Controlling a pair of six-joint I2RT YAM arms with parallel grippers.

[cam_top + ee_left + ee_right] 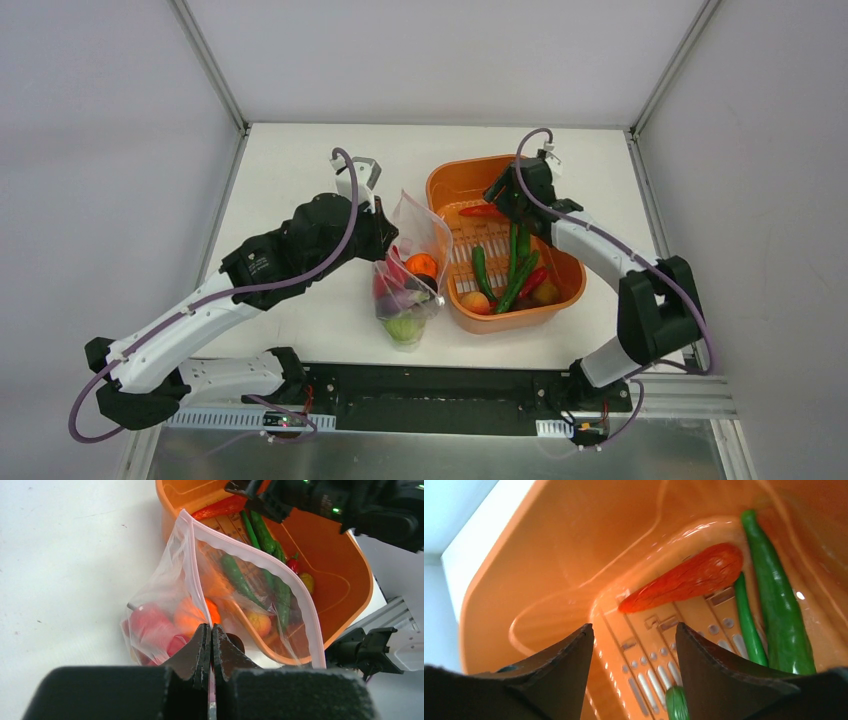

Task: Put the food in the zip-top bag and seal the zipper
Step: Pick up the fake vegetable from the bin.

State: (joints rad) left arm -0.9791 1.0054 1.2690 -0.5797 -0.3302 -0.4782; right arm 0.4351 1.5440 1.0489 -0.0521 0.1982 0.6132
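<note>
The clear zip-top bag [412,262] stands on the table left of the orange tub, its mouth open. It holds red, orange [422,265], purple and light green [403,328] food. My left gripper [390,245] is shut on the bag's pink zipper strip [260,560]; in the left wrist view its jaws [210,631] pinch the bag's [165,595] edge. My right gripper [503,203] is open and empty, low over the tub's far end. In the right wrist view it [634,630] hangs just short of a red pepper [689,582], with green peppers [774,610] to the right.
The orange tub [448,182] sits right of the bag and holds green peppers [515,262], a red pepper [483,211], another red pepper [536,280] and red-yellow fruits [477,302]. White walls enclose the table. A black rail runs along the near edge.
</note>
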